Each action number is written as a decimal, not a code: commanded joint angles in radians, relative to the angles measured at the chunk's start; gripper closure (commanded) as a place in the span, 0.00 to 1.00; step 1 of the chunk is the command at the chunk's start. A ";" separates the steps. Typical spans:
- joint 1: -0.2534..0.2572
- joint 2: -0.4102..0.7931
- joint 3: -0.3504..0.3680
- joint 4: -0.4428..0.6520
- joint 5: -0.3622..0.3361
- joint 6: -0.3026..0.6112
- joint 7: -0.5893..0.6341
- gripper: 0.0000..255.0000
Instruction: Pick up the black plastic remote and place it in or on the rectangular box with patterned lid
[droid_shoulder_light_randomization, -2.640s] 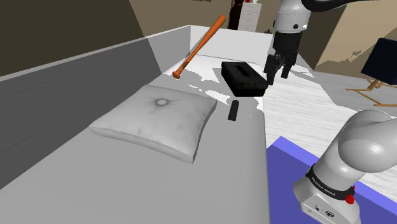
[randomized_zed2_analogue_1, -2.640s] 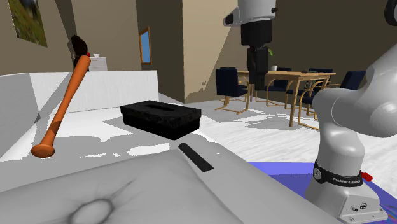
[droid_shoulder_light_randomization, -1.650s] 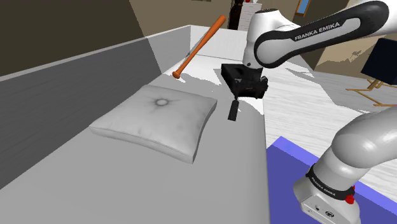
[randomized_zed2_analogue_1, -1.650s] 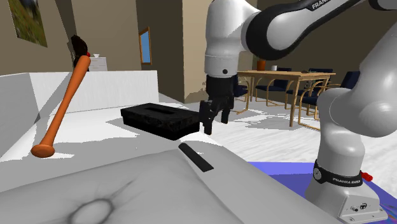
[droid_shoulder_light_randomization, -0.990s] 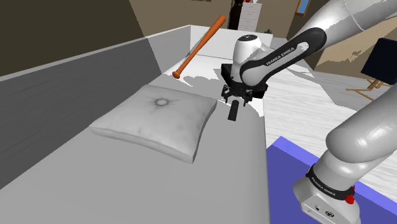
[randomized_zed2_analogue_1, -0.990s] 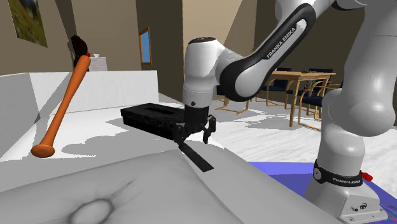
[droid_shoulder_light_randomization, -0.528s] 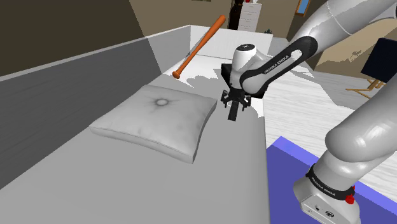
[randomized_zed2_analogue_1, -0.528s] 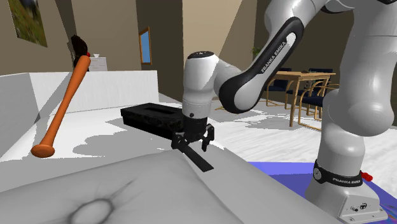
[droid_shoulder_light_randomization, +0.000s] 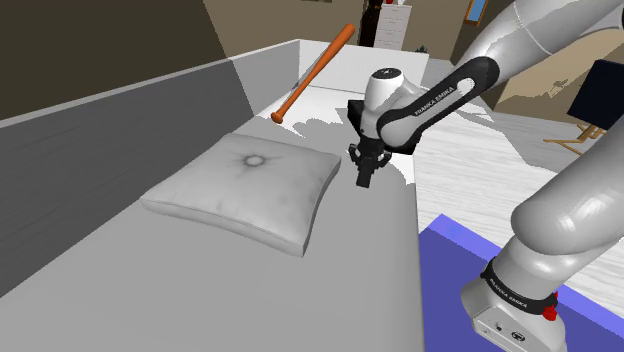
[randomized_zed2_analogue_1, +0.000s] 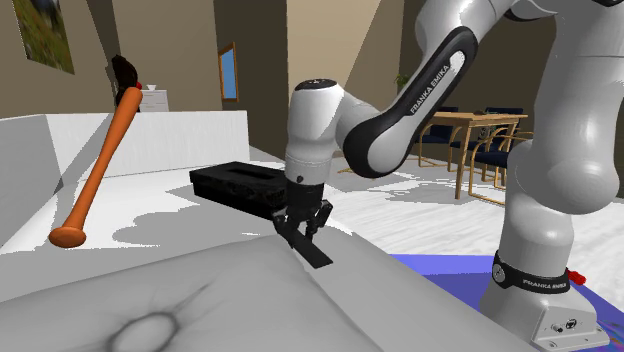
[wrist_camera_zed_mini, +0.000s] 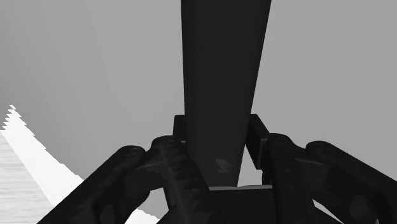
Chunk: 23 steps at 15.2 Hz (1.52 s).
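black fingers (wrist_camera_zed_mini: 180, 130) of the gripper (wrist_camera_zed_mini: 216, 137) were seen clamped onto the black remote (wrist_camera_zed_mini: 222, 63), one pressed against each long side near one end, with the rest of the slim bar stretching away from them over a plain grey ground. in the second exterior view the gripper (randomized_zed2_analogue_1: 303, 225) was pointed straight down, and the remote (randomized_zed2_analogue_1: 314, 252) was seen low on the grey cushioned surface (randomized_zed2_analogue_1: 420, 300), gripped at its far end, its near end running along the edge of the grey pillow (randomized_zed2_analogue_1: 150, 310). in the shoulder view the gripper (droid_shoulder_light_randomization: 365, 172) was found just off the pillow's (droid_shoulder_light_randomization: 245, 185) corner, the white arm (droid_shoulder_light_randomization: 430, 95) bent down over it from the upper right. the black rectangular box (randomized_zed2_analogue_1: 240, 185) was set just behind the gripper, close to the remote but not touching it, on a paler patch of the same surface. an orange baseball bat (droid_shoulder_light_randomization: 315, 70) was propped at a slant against the raised grey back further off, its knob resting on the surface (randomized_zed2_analogue_1: 70, 236). a blue-violet mat (droid_shoulder_light_randomization: 450, 290) was laid beside the robot's base, and a wooden dining table (randomized_zed2_analogue_1: 470, 120) with dark chairs was visible in the room beyond.
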 joint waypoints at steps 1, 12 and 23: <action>-0.002 0.003 -0.002 -0.004 0.000 -0.016 -0.001 1.00; 0.007 -0.044 -0.005 0.008 0.046 -0.068 -0.041 1.00; 0.029 -0.150 -0.021 0.065 0.131 -0.219 -0.126 1.00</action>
